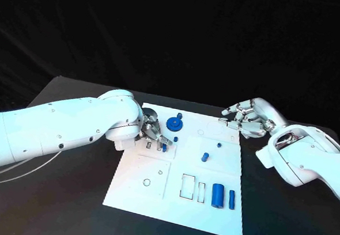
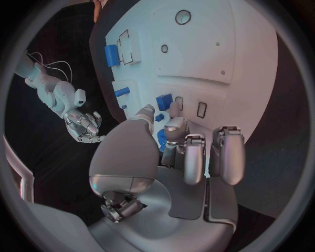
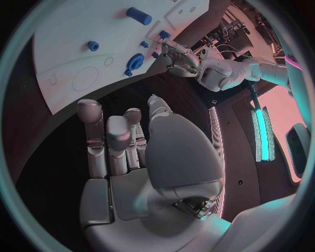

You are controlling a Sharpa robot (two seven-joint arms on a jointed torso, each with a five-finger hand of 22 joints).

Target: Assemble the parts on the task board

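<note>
Left hand (image 1: 153, 133) is low over the far left part of the white task board (image 1: 139, 198), its fingers curled down toward the plate near a small blue part (image 1: 169, 147); from the left wrist view the fingertips (image 2: 180, 126) sit close around a blue piece (image 2: 161, 139), but whether that piece is pinched or only touched I cannot tell. Just beyond it on the board stands a blue gear-like part (image 1: 175, 124). Right hand (image 1: 246, 119) hovers off the board's far right corner above the black bench (image 1: 291, 225), fingers loosely curled and holding nothing. Other blue parts lie nearer the robot: a short peg (image 1: 205, 155) mid-board and two cylinders (image 1: 218, 195) beside outlined slots. To do this step well, the left hand likely needs a firm, centred pinch, keeping the part upright and lowering it straight into its seat without nudging the gear.
</note>
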